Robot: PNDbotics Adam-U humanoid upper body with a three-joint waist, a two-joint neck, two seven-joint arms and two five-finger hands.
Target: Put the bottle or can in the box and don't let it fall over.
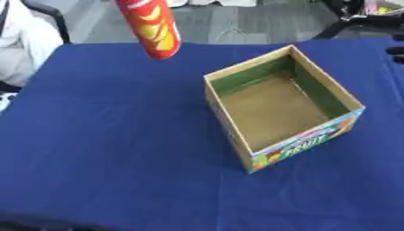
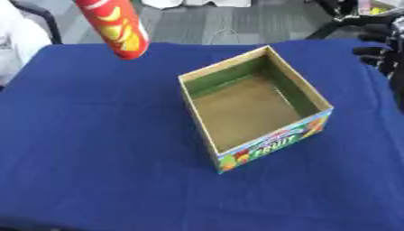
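A tall red can [image 1: 154, 28] with yellow chip pictures hangs tilted in the air above the far left of the blue table; its top runs out of the picture, so what holds it is hidden. An open cardboard box [image 1: 277, 107] with a green inner wall and "FRUIT" printed on its front stands right of centre, with nothing inside. The can is to the left of the box and well above it, not over the opening. My right hand [image 2: 382, 50] shows as a dark shape at the right edge, beyond the box's far right corner. My left hand does not show.
The blue cloth [image 1: 110, 149] covers the whole table, with wide room left of the box and in front of it. Something white [image 1: 22, 43] and a dark chair are at the far left edge. Grey floor and black equipment lie beyond the far edge.
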